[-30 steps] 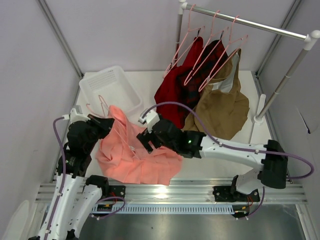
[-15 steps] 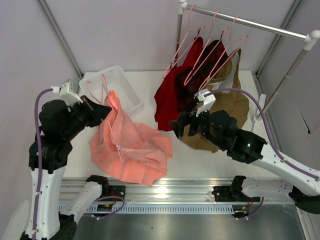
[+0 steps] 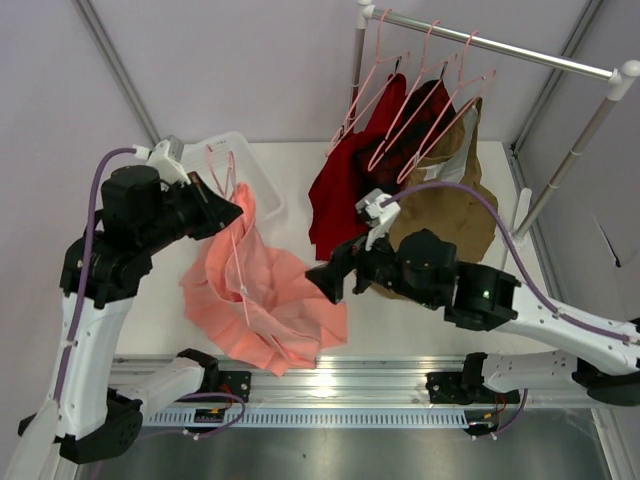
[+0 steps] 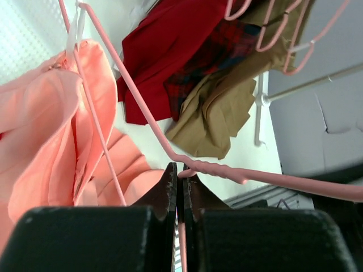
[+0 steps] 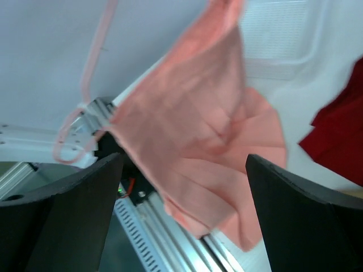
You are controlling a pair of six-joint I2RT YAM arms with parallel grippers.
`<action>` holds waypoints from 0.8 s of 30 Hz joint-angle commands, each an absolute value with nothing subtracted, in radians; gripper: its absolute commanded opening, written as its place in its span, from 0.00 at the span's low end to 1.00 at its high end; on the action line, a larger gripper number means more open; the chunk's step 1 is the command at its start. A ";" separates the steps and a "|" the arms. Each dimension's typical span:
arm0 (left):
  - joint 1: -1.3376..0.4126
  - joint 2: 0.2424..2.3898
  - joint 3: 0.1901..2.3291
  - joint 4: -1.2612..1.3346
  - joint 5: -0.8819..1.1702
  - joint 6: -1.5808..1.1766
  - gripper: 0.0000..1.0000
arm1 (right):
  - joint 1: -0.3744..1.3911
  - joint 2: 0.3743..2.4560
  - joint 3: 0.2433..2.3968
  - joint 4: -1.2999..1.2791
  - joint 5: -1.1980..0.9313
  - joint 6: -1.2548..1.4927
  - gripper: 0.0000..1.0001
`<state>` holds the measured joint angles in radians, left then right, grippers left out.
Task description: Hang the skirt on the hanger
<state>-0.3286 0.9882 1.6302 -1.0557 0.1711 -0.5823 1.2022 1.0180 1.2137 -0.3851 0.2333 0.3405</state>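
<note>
Nearest the arm bases, the skirt (image 3: pixel 265 300) trails its hem on the surface (image 3: pixel 420 322) at 6 o'clock. Its top hangs from the hanger (image 4: pixel 221 170), which the left tool (image 4: pixel 181 175) pinches shut at its twisted neck. The right tool (image 3: pixel 325 283), at the skirt's 3 o'clock, is spread wide and empty.

Held at a single point, the hanger may swivel. The dragging hem could then pull the cloth down the sloping wire and off. Farther back, the hook could snag the white bin (image 3: pixel 262 185) at 11 o'clock, or the dark red garment (image 3: pixel 340 190) under the rail (image 3: pixel 500 45).

Half a second earlier the left tool sat lower, toward 9 o'clock. The right tool was in front of the tan-brown garment (image 3: pixel 450 215) and has since swung toward the skirt.
</note>
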 commanded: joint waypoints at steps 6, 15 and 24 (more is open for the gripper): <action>-0.394 1.052 1.634 -0.888 0.005 -0.755 0.00 | 1.382 1.216 1.485 -0.341 0.454 0.394 0.97; -0.471 1.140 1.713 -0.894 -0.138 -0.798 0.00 | 1.405 1.443 1.695 -0.412 0.590 0.364 0.93; -0.482 1.092 1.666 -0.881 -0.255 -0.897 0.00 | 1.376 1.606 1.847 -0.485 0.653 0.298 0.79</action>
<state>-0.4759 1.1366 1.6531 -0.9665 -0.1837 -0.8497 1.3888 1.5982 1.7981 -0.4583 0.6048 0.3267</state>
